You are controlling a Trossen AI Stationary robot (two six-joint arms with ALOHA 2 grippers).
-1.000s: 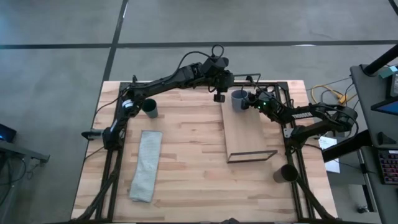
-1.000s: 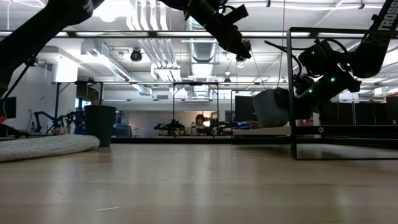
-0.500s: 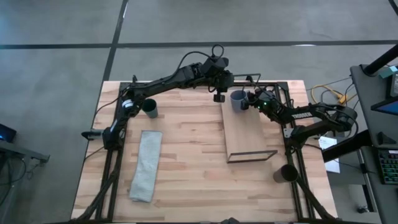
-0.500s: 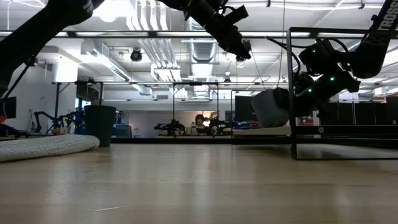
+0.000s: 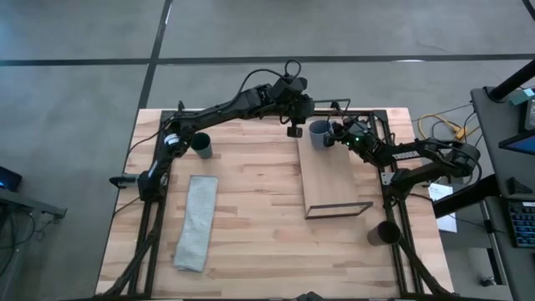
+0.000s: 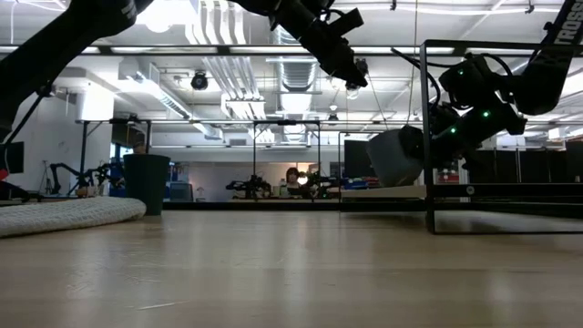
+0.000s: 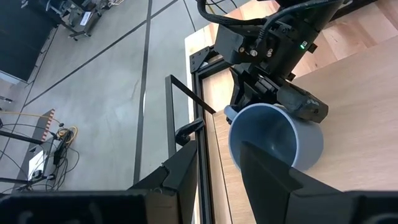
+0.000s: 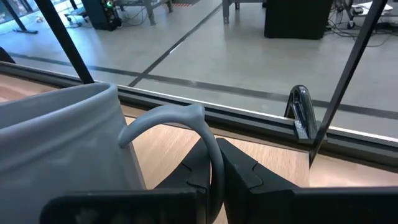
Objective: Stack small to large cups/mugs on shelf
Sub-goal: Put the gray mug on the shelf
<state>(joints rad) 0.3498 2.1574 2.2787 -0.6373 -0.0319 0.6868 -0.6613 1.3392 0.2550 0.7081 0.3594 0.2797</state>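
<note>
A blue-grey mug (image 5: 320, 134) sits at the far end of the wooden shelf (image 5: 334, 180), its handle pinched between the closed fingers of the right gripper (image 5: 338, 134), which reaches in from the table's right edge. In the right wrist view the handle (image 8: 180, 121) curves down between the two dark fingers (image 8: 249, 174). From table height the mug (image 6: 396, 157) appears slightly tilted, though whether its base rests fully on the board is hard to judge from that angle.

The left gripper (image 5: 294, 130) hangs just beside the mug, above the shelf's far corner, its fingers only partly open and holding nothing; the left wrist view looks straight down into the mug's open mouth (image 7: 273, 140).

A dark green cup (image 5: 201, 145) stands near the left arm's base on the table (image 5: 251, 209), beside a long grey cloth (image 5: 196, 222). A dark brown-black cup (image 5: 386, 233) stands at the table's right edge, near the shelf's black wire frame (image 5: 338, 209).
</note>
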